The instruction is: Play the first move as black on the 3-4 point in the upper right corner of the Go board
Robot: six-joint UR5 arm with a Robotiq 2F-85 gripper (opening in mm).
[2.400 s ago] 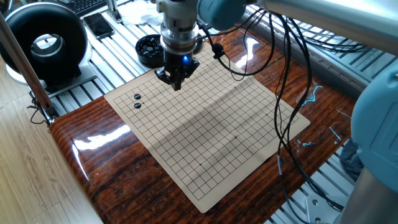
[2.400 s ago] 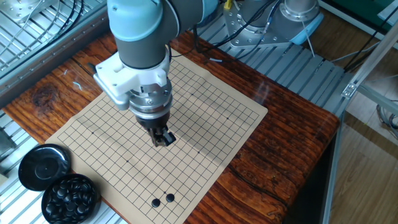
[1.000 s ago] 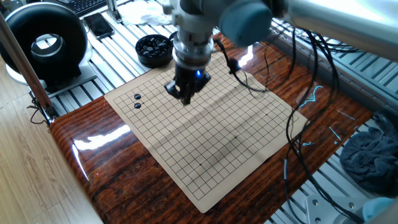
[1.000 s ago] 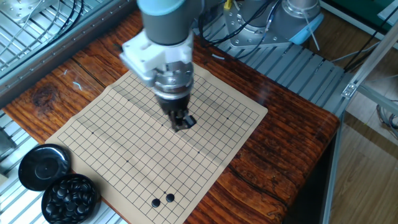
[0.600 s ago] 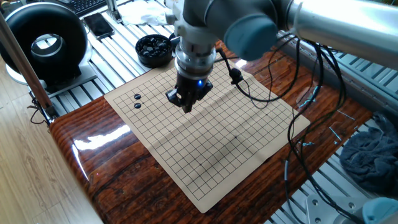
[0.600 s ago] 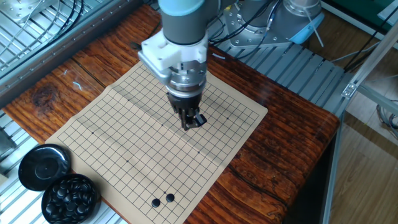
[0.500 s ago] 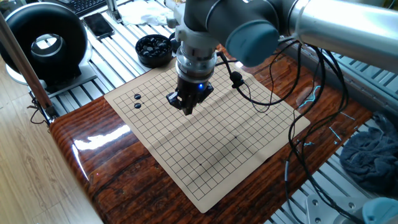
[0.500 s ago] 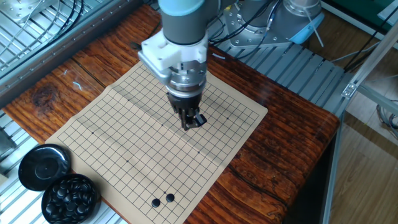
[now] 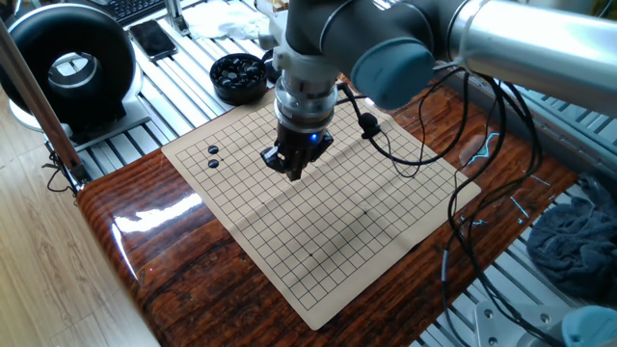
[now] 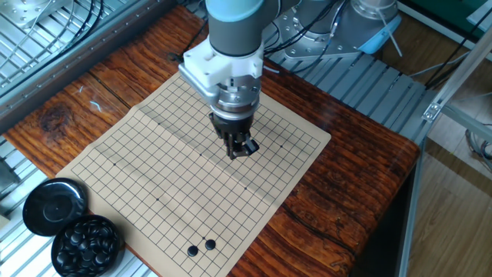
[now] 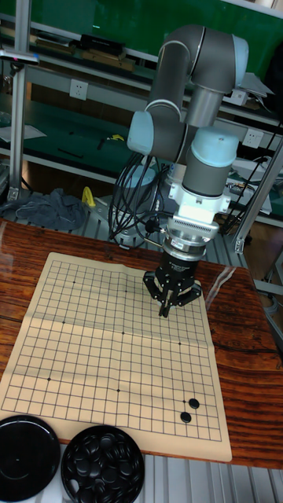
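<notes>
Gripper [image 11: 167, 302] hangs over the Go board [image 11: 79, 346], fingers pinched together; can't tell if there's a stone inside. The upper right corner's 3-4 point [image 11: 181, 299] sits just beside it, slightly right.

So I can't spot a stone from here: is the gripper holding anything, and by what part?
Cannot be told: the gripper hangs over the Go board, fingertips close together, any stone hidden.

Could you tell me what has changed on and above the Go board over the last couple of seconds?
The gripper has travelled across the Go board, away from the bowl of black stones and towards the far side. I cannot tell whether its jaws hold a stone. The two black stones lying on the board near one edge have not moved, and the bowl lid stayed put.
</notes>
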